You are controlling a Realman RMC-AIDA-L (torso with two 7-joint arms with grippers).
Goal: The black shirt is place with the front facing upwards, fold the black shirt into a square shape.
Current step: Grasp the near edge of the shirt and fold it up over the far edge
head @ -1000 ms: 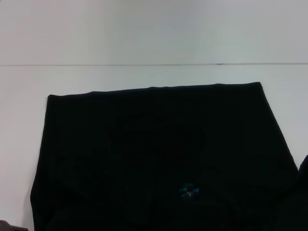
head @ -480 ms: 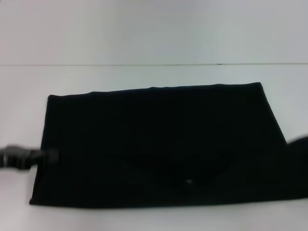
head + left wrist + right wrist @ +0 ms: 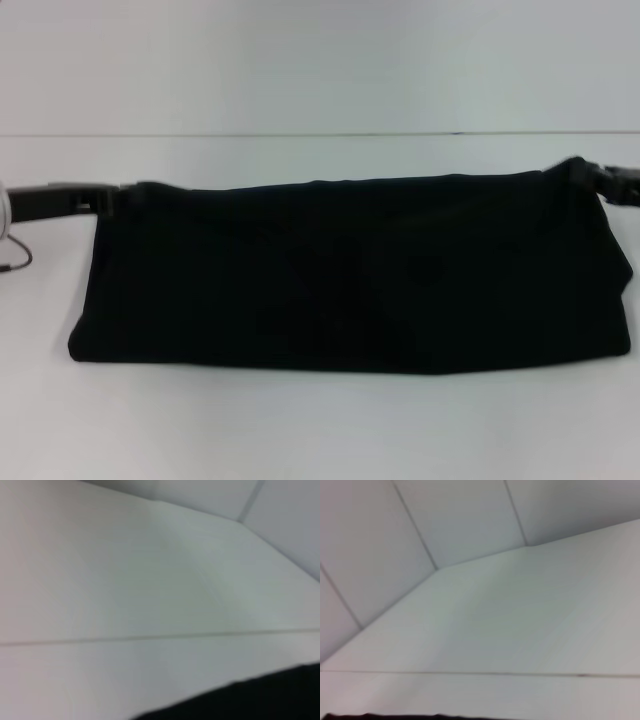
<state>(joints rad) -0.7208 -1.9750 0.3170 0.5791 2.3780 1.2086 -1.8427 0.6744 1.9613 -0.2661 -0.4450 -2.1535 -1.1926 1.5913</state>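
1. While the black shirt (image 3: 350, 275) lies folded into a wide, low band across the middle of the white surface (image 3: 320, 430), its near edge forms a straight fold line towards 6 o'clock.
2. At about 9 o'clock, the left gripper (image 3: 112, 198) sits at the shirt's far left corner — its jaws are closed on that corner of fabric.
3. At about 3 o'clock, the right gripper (image 3: 590, 178) meets the far right corner, where the cloth rises to a small peak; the jaws pinch the fabric there.
4. No lettering or label shows on the upturned cloth.
5. Seen from the left wrist, only a dark strip of the shirt (image 3: 260, 697) shows against the pale surface (image 3: 125, 605).
6. Seen from the right wrist, a thin black sliver (image 3: 395, 716) edges the surface (image 3: 520, 630) — nothing more of the shirt shows.
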